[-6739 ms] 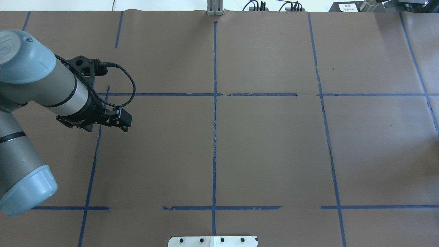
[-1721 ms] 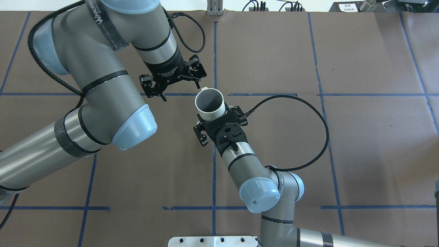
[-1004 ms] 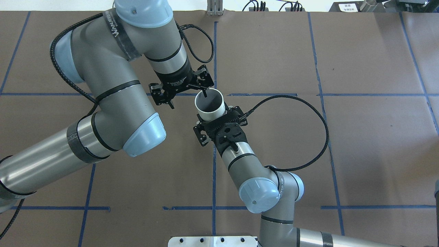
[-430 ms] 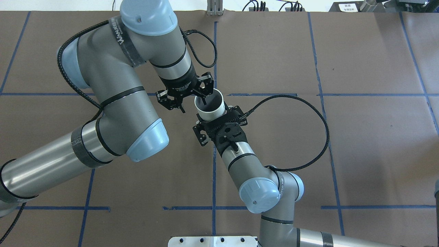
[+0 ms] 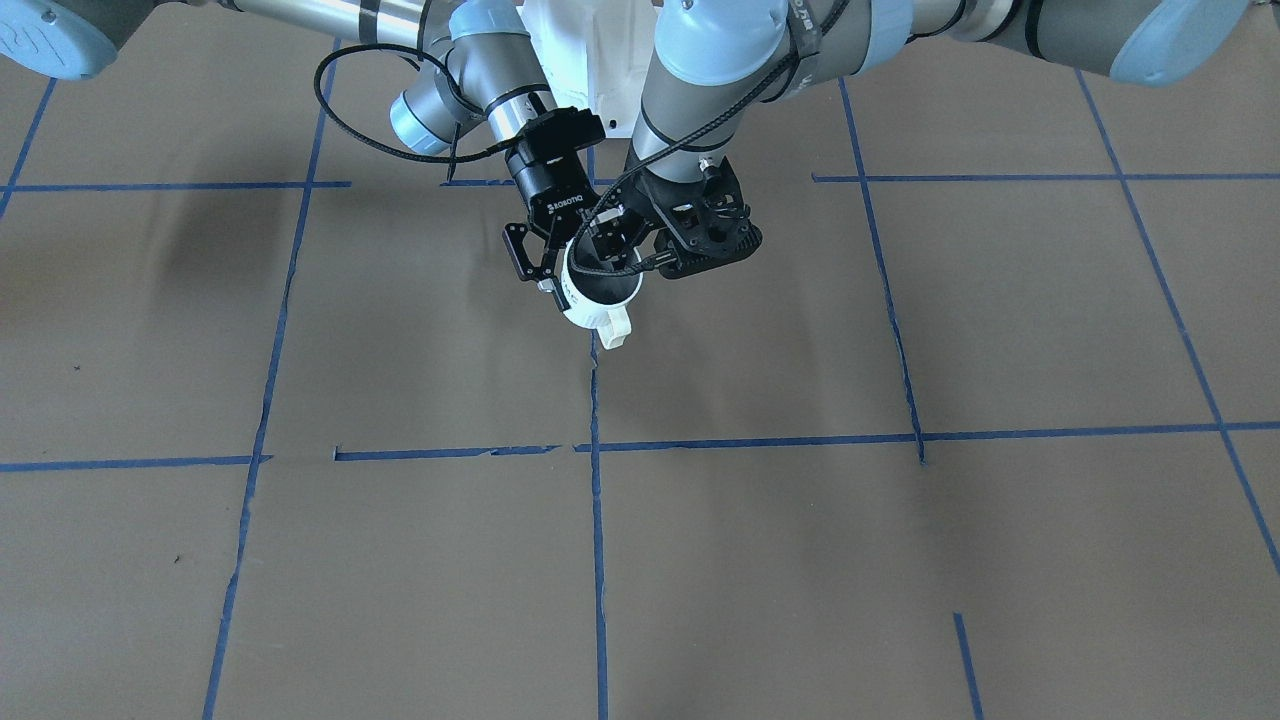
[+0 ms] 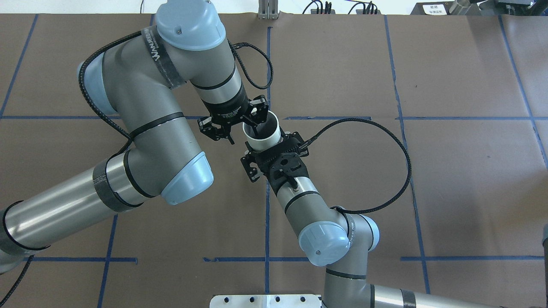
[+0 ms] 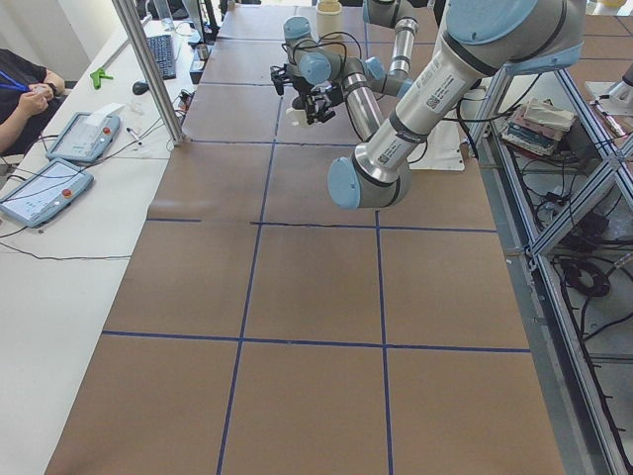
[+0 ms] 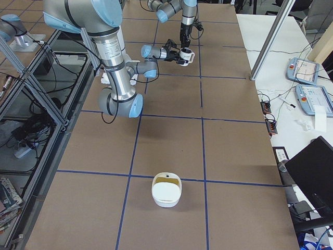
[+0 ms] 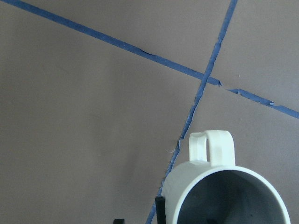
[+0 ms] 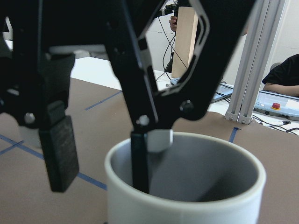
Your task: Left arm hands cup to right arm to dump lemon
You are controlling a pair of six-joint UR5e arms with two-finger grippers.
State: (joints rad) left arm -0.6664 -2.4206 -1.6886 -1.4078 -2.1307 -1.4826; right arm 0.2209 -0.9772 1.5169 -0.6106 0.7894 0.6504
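Cup [image 6: 266, 131] aloft over mid-table, clamped in my right gripper [image 6: 270, 147]; my left gripper [image 6: 243, 131] straddles its rim, spread.
Right gripper's jaws close on the cup's wall from my base's side, mouth upward, above the middle of the tabletop [image 6: 449, 184] and well apart from every edge; cream handle [image 9: 210, 144] points toward the operators' edge. Left gripper is wide: one finger [image 10: 139, 163] dips inside the rim, the other pad [image 10: 58, 154] hangs outside, apart from the wall.

White cup [image 10: 196, 177], left tool [image 10: 99, 186] straddling its rim, one finger inside
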